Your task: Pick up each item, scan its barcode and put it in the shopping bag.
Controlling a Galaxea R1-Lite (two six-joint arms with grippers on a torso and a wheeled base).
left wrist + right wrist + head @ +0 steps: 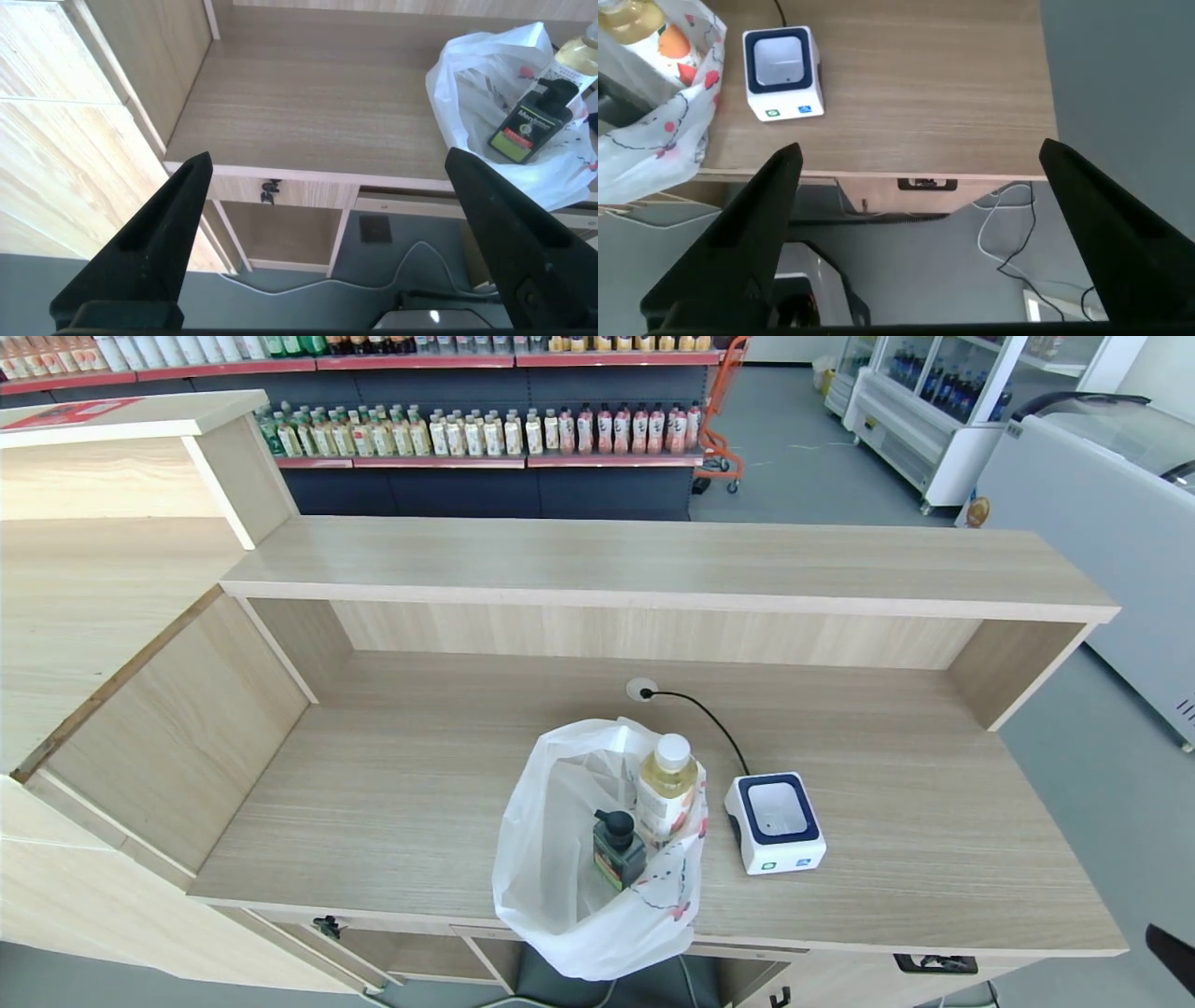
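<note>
A white plastic shopping bag (560, 887) stands open at the counter's front edge. Inside it are a pale yellow drink bottle (667, 786) and a dark green pump bottle (617, 848), both upright. Just right of the bag sits the white barcode scanner (774, 821), its window facing up. My left gripper (329, 157) is open and holds nothing; it hangs in front of the counter, left of the bag (486, 75). My right gripper (920, 147) is open too, in front of and above the counter's front edge, with the scanner (783, 73) and the bag (663, 131) beyond it.
A black cable (705, 714) runs from the scanner to a hole in the wooden counter (392, 784). A raised shelf (653, 565) borders the back, with side walls left and right. Cables hang under the counter (1008, 224). Drink shelves and freezers stand behind.
</note>
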